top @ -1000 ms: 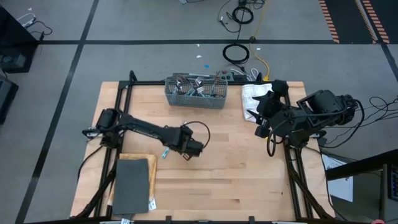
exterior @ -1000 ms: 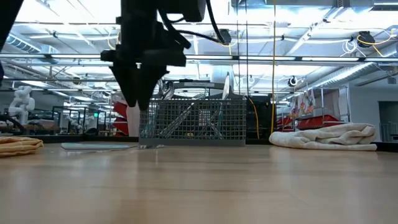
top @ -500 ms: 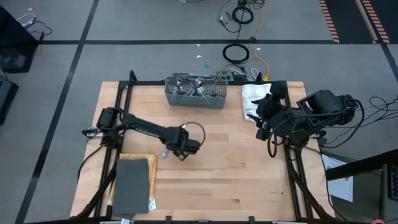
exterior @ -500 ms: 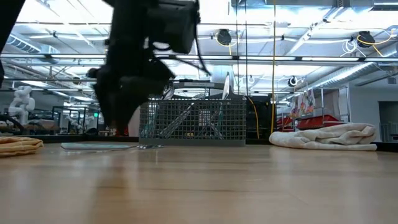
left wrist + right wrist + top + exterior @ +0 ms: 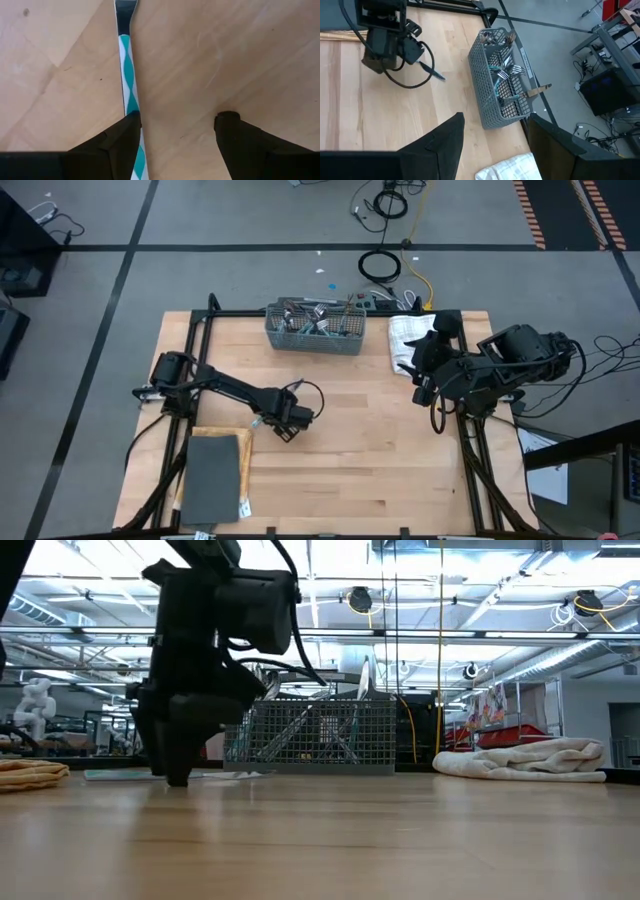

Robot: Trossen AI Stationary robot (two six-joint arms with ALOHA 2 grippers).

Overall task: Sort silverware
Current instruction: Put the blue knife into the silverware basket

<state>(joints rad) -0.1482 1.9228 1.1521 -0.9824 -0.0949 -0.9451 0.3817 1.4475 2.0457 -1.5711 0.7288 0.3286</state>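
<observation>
While basket (image 5: 315, 328) holds silverware (image 5: 504, 70), left gripper (image 5: 177, 137) open beside fork (image 5: 128, 80); right gripper (image 5: 492, 145) open

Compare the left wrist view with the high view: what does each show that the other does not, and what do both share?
Only the left wrist view shows the utensil's teal-and-white twisted handle pattern, and the open left hand's fingers standing apart, one beside the handle. Of the two, only the high view shows the grey mesh basket holding silverware, the white towel, the dark mat and the right hand waiting by the towel. Both share the wooden table and the left hand over the utensil.
</observation>
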